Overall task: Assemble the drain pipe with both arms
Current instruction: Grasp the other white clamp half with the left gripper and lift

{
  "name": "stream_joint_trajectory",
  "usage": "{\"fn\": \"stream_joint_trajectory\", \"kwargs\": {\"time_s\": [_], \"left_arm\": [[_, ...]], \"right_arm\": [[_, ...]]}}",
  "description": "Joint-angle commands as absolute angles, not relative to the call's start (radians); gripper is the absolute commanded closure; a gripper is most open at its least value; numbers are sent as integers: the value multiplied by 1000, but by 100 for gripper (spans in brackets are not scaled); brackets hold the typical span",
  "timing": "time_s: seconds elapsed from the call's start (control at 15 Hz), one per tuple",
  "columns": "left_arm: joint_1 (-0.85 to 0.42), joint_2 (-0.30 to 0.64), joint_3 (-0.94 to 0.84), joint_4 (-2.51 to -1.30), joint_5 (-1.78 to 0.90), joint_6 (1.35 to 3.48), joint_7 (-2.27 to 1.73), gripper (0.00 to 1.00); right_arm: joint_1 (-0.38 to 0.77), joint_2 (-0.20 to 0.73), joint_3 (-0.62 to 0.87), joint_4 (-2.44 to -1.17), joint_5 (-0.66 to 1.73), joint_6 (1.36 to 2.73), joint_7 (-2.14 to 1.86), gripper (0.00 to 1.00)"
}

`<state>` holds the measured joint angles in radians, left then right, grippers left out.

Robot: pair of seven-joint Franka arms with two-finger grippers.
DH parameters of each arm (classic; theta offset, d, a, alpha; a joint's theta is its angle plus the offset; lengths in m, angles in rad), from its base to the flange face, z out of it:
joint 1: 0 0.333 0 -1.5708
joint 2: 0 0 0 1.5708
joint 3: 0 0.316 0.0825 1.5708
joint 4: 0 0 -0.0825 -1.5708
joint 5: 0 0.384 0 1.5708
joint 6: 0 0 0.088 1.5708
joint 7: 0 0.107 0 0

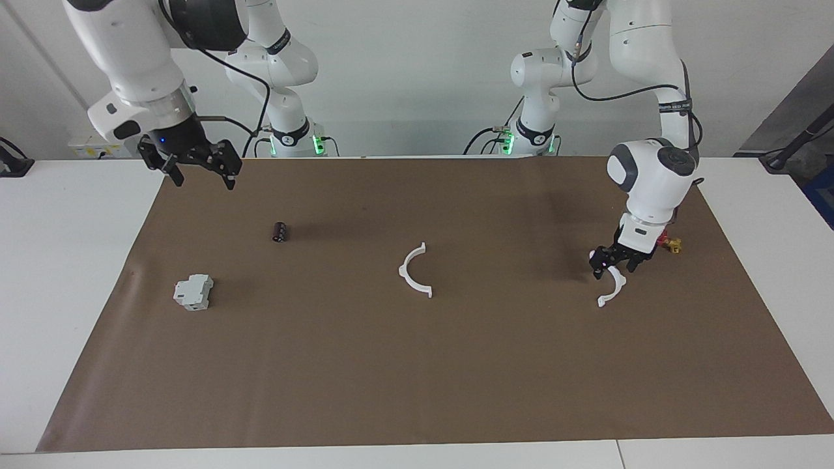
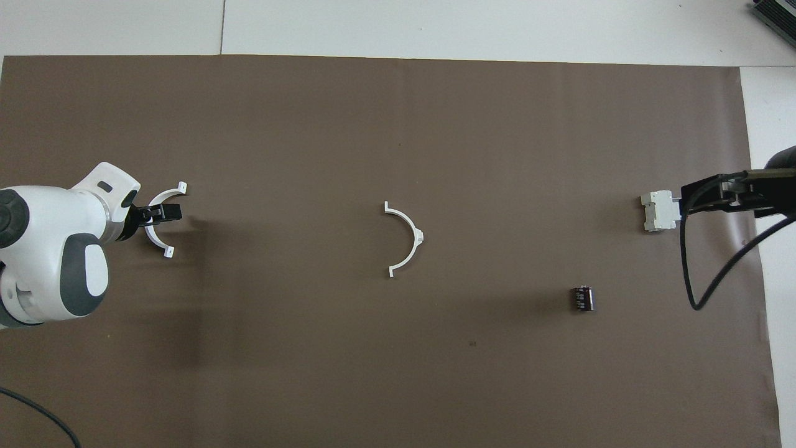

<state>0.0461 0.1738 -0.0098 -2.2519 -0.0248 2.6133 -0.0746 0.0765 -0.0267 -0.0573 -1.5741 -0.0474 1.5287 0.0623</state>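
Two white half-rings of the drain pipe lie apart on the brown mat [image 1: 417, 378]. One [image 1: 414, 270] is at the mat's middle and also shows in the overhead view [image 2: 407, 239]. The other [image 1: 614, 288] is toward the left arm's end and shows in the overhead view too [image 2: 153, 233]. My left gripper [image 1: 614, 267] is down at this half-ring, with its fingers apart on either side of the arc's middle [image 2: 158, 213]. My right gripper [image 1: 202, 177] is open and empty, and waits raised over the mat at the right arm's end.
A small red-and-yellow valve [image 1: 671, 245] sits right beside the left gripper, nearer to the robots. A grey-white boxy block [image 1: 193, 291] and a small dark cylinder [image 1: 280, 231] lie toward the right arm's end. The mat lies on a white table [image 1: 71, 260].
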Motion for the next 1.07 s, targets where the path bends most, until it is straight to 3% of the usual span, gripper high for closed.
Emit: {"fn": "stream_joint_trajectory", "kwargs": {"time_s": [0.0, 0.73, 0.8, 0.87, 1.0], "left_arm": [[64, 167, -14, -2312, -25, 2695, -25, 0], [87, 166, -15, -2298, -25, 2637, -43, 0], [86, 166, -15, -2298, -25, 2637, -48, 10], [81, 166, -14, -2296, -25, 2635, -60, 27], [78, 166, -14, -2290, -25, 2628, -71, 76]], "right_arm": [[54, -23, -41, -1552, -51, 1471, 12, 0], [2, -28, -41, -1552, -6, 1440, -1, 0], [8, -26, -40, -1552, -12, 1442, -14, 0], [8, -26, -40, -1552, -12, 1443, -15, 0], [15, -26, -38, -1552, -15, 1442, -17, 0]]}}
